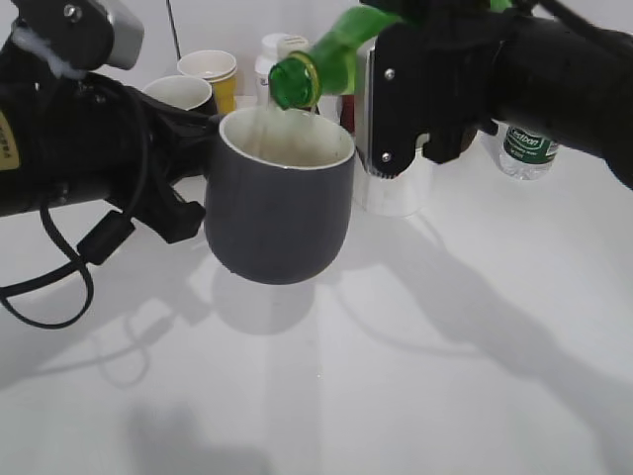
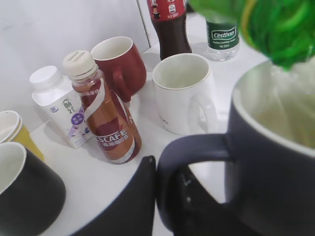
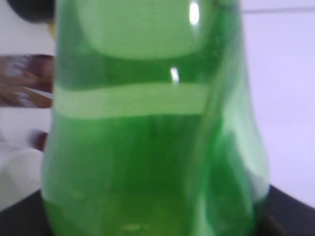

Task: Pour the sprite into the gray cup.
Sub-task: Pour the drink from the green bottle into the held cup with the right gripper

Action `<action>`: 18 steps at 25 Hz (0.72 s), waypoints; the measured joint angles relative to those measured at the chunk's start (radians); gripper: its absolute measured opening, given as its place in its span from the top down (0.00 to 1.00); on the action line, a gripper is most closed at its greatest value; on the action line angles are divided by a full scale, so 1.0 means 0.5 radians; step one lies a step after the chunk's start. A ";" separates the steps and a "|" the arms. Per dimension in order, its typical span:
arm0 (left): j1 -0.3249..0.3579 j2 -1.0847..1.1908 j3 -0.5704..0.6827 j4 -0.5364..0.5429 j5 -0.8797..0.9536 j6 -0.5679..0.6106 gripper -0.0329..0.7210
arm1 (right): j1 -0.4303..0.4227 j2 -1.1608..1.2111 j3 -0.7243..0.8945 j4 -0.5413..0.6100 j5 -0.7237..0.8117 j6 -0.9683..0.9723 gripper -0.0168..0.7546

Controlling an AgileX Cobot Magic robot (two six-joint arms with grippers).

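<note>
The gray cup [image 1: 282, 208] hangs in the air above the table, held by its loop handle [image 2: 189, 147] in my left gripper [image 2: 170, 191], which is shut on it. The sprite [image 1: 331, 61], a green bottle, is tilted with its capped neck over the cup's rim. My right gripper [image 1: 415, 99] is shut on the bottle's body. The bottle fills the right wrist view [image 3: 152, 132] and shows at the top right of the left wrist view [image 2: 275, 29]. The cup's white inside [image 2: 280, 113] faces up.
Behind stand a Nescafe bottle [image 2: 106, 118], a white milk bottle [image 2: 56, 101], a red mug [image 2: 120, 64], a white mug [image 2: 184, 93], a cola bottle [image 2: 170, 24], a water bottle [image 1: 529, 148], a black mug [image 2: 24, 191] and a yellow paper cup [image 1: 213, 74].
</note>
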 joint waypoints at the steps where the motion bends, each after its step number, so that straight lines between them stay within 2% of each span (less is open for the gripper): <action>1: 0.000 0.000 0.000 0.000 0.000 0.000 0.89 | 0.000 0.000 0.000 0.013 0.024 0.048 0.42; 6: 0.032 0.000 0.000 0.002 -0.002 0.000 0.89 | -0.003 0.000 0.000 0.040 0.129 0.362 0.42; 11: 0.132 0.000 0.000 0.002 -0.050 0.000 0.89 | -0.003 0.000 0.000 0.042 0.280 0.799 0.42; 14: 0.180 0.033 0.000 0.002 -0.140 0.000 0.89 | -0.003 0.000 0.000 0.040 0.306 1.271 0.42; 18: 0.272 0.169 0.000 0.004 -0.301 0.000 0.89 | -0.003 -0.031 0.000 0.033 0.320 2.108 0.42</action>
